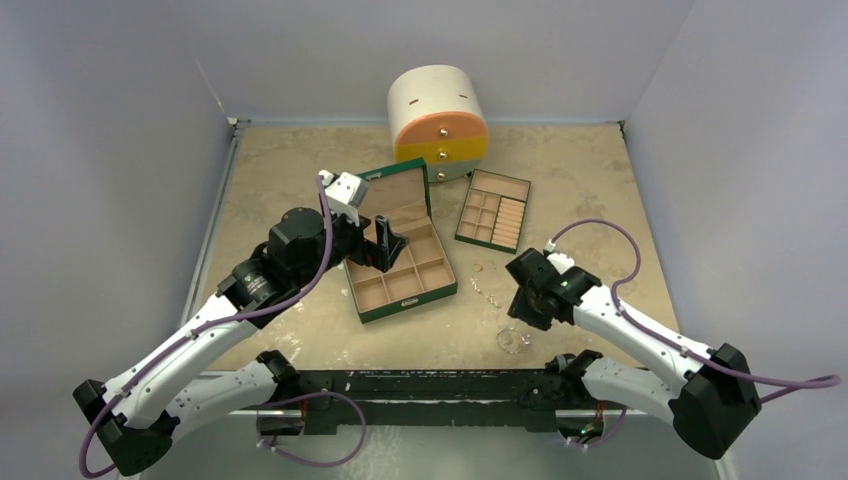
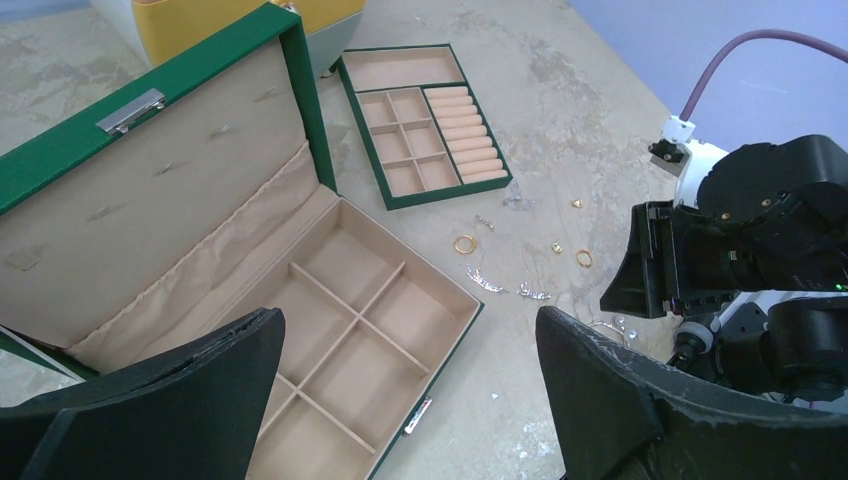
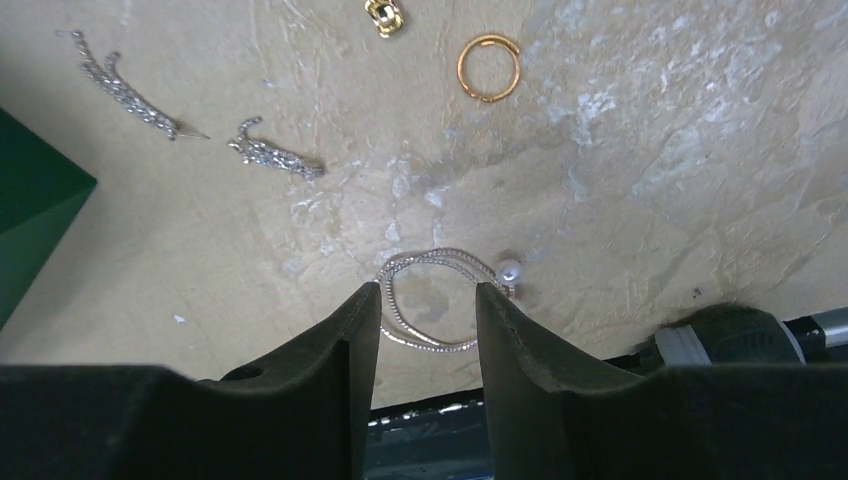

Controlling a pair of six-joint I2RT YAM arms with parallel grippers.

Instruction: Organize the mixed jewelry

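Around the workspace, plain pale lilac walls [image 1: 100,100] close in three sides of a table [image 1: 600,200] whose top is tan and mottled like marbled stone. At the far centre stands a round drawer cabinet [image 1: 438,110], white on top, with orange, yellow and pale green drawer fronts.

In the middle lies an open green box [image 1: 412,301], its lid raised toward the far left and bearing a small metal clasp [image 2: 131,110]; tan lining divides the base into compartments. The left gripper [image 2: 408,320] hangs over this box with its fingers spread wide.

Just right of the box, a little farther back, sits a green-rimmed tan divided tray [image 1: 500,186].

The jewelry is scattered on bare table right of the box and nearer than the tray. The right gripper [image 3: 428,300] points down with a narrow gap between its fingers, straddling the near side of a silvery wire hoop [image 3: 430,262] that carries a pearl-like bead [image 3: 511,271]. Beyond lie a gold ring [image 3: 489,68], two sparkly chain pieces [image 3: 272,155] and a tiny gold piece [image 3: 384,15].
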